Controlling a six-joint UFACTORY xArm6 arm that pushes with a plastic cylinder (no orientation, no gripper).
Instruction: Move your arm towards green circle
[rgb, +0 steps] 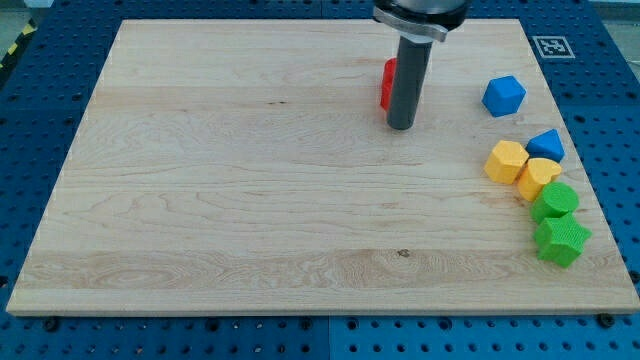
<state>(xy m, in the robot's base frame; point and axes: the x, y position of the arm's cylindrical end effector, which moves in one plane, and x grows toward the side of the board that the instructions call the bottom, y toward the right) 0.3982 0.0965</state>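
Note:
The green circle lies near the board's right edge, just above a green star. My tip rests on the board at the upper middle, far to the left of and above the green circle. A red block sits right behind the rod, mostly hidden by it.
Two yellow blocks lie touching just up-left of the green circle. A blue triangle sits above them and a blue cube further up. The wooden board lies on a blue pegboard.

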